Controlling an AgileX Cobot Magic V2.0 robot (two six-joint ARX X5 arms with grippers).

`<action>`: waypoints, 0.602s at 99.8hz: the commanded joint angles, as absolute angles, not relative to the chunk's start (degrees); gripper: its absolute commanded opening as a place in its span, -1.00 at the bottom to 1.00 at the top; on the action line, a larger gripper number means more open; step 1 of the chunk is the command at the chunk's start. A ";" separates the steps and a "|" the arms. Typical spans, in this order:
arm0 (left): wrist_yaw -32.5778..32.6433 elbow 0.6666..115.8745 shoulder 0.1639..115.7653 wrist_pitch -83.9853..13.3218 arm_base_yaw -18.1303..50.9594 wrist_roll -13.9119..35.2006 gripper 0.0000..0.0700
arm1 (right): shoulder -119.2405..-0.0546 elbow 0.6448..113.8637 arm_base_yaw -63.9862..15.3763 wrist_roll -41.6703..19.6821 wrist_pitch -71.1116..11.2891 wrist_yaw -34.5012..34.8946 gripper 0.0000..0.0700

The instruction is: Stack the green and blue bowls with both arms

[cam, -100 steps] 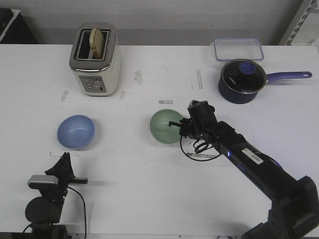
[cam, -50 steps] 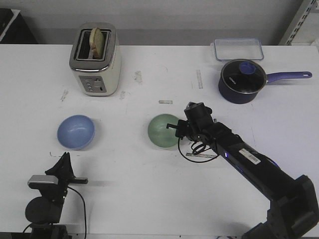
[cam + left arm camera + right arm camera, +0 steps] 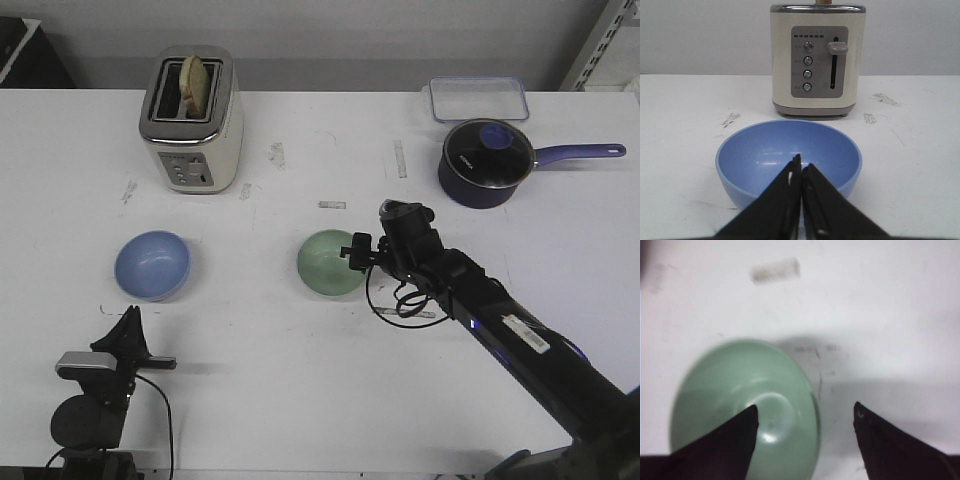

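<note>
table (image 3: 300, 380): white, scuffed; carries everything.
toaster (image 3: 190, 120): bread shows best in front view; left wrist view shows its dials and lever.
right arm (image 3: 500, 320): its fingers (image 3: 805, 415) spread wide, one over the green bowl (image 3: 330, 262), one outside its rim.
left arm (image 3: 100, 390): fingers (image 3: 801, 180) pressed together, empty, before the blue bowl (image 3: 152, 265).
pot (image 3: 485, 160): front view only.

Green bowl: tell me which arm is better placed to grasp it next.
Right. The right gripper is open, its fingers straddling the green bowl's rim. The left gripper is shut and faces the blue bowl, well away from the green one.
</note>
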State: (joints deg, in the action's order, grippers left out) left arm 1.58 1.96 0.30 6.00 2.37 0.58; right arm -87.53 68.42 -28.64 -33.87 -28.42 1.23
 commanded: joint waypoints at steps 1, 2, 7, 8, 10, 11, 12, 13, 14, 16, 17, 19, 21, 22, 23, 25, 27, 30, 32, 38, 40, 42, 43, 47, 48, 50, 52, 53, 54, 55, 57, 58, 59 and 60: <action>1.74 0.75 0.19 6.92 2.26 0.08 -0.99 | -86.26 69.38 -28.84 -22.33 -28.08 -0.78 0.19; 1.74 0.75 0.19 6.92 2.26 0.08 -0.99 | -85.97 69.36 -28.84 -21.30 -28.01 -1.17 0.19; 1.74 0.75 0.19 6.92 2.26 0.08 -0.99 | -84.42 69.19 -28.49 -16.49 -27.66 -2.92 0.19; 1.74 0.75 0.19 6.92 2.26 0.08 -0.99 | -84.07 69.12 -28.36 -15.53 -27.53 -3.25 0.18; 1.74 0.75 0.19 6.92 2.26 0.08 -0.99 | -83.33 68.88 -28.05 -13.65 -27.18 -3.79 0.17; 1.74 0.75 0.19 6.92 2.26 0.08 -0.99 | -82.94 68.75 -27.88 -12.75 -26.96 -4.10 0.17; 1.74 0.75 0.19 6.92 2.26 0.08 -0.99 | -82.56 68.58 -27.68 -11.88 -26.72 -4.36 0.16; 1.74 0.75 0.19 6.92 2.26 0.08 -0.99 | -82.21 68.40 -27.51 -11.00 -26.41 -4.62 0.15; 1.74 0.75 0.19 6.92 2.26 0.08 -0.99 | -81.89 68.20 -27.31 -10.15 -26.09 -4.75 0.14; 1.74 0.75 0.19 6.92 2.26 0.08 -0.99 | -81.17 67.79 -26.94 -8.40 -25.36 -5.02 0.12; 1.74 0.75 0.19 6.92 2.26 0.08 -0.99 | -80.77 67.53 -26.72 -7.53 -24.97 -5.08 0.10; 1.74 0.75 0.19 6.92 2.26 0.08 -0.99 | -79.92 66.92 -26.26 -5.76 -24.01 -5.17 0.05; 1.74 0.75 0.19 6.92 2.26 0.08 -0.99 | -78.96 66.17 -25.78 -4.23 -22.90 -5.26 0.00; 1.74 0.75 0.19 6.92 2.26 0.08 -0.99 | -78.48 65.78 -25.56 -3.55 -22.28 -5.23 -0.04; 1.74 0.75 0.19 6.92 2.26 0.08 -0.99 | -78.02 65.36 -25.32 -2.90 -21.69 -5.23 -0.07; 1.74 0.75 0.19 6.92 2.26 0.08 -0.99 | -77.19 64.51 -24.86 -1.83 -20.40 -5.21 -0.14; 1.74 0.75 0.19 6.92 2.26 0.08 -0.99 | -76.40 63.66 -24.43 -0.95 -19.03 -5.19 -0.22; 1.74 0.75 0.19 6.92 2.26 0.08 -0.99 | -75.07 62.22 -23.70 0.16 -16.93 -5.19 -0.32; 1.74 0.75 0.19 6.92 2.26 0.08 -0.99 | -74.08 61.14 -23.18 0.62 -15.49 -5.19 -0.37; 1.74 0.75 0.19 6.94 2.26 0.08 -0.99 | -71.42 58.00 -21.45 1.26 -11.38 -4.78 -0.54; 1.74 0.75 0.19 6.92 2.26 0.08 -0.99 | -70.46 56.90 -20.78 1.32 -9.96 -4.58 -0.57; 1.74 0.75 0.19 6.92 2.26 0.08 -0.99 | -69.47 55.79 -20.05 1.30 -8.78 -4.45 -0.61; 1.74 0.75 0.19 6.92 2.26 0.08 -0.99 | -68.97 55.24 -19.68 1.30 -8.23 -4.43 -0.64; 1.74 0.75 0.19 6.94 2.26 0.08 -0.99 | -67.05 53.12 -18.26 1.30 -6.07 -4.43 -0.75; 1.74 0.75 0.19 6.92 2.26 0.08 -0.99 | -66.57 52.60 -17.91 1.30 -5.61 -4.43 -0.78; 1.74 0.75 0.19 6.92 2.26 0.08 -0.99 | -65.56 51.55 -17.19 1.30 -4.82 -4.38 -0.88; 1.74 0.75 0.19 6.92 2.26 0.08 -0.99 | -64.62 50.50 -16.49 1.30 -4.05 -4.36 -0.98; 1.74 0.75 0.19 6.92 2.26 0.08 -0.99 | -64.16 49.98 -16.14 1.30 -3.66 -4.34 -1.00; 1.74 0.75 0.19 6.92 2.26 0.08 -0.99 | -63.70 49.43 -15.79 1.28 -3.22 -4.34 -0.99; 1.74 0.75 0.19 6.92 2.26 0.08 -0.99 | -63.24 48.88 -15.44 1.28 -2.83 -4.34 -0.99; 1.74 0.75 0.19 6.92 2.26 0.08 -0.99 | -62.26 47.81 -14.74 1.28 -2.20 -4.32 -0.99; 1.74 0.75 0.19 6.94 2.26 0.08 -0.99 | -61.76 47.29 -14.39 1.26 -2.00 -4.29 -0.99; 1.74 0.75 0.19 6.92 2.26 0.08 -0.99 | -61.30 46.76 -14.04 1.26 -1.78 -4.29 -0.99; 1.74 0.75 0.19 6.92 2.26 0.08 -0.99 | -60.84 46.24 -13.69 1.26 -1.58 -4.29 -0.99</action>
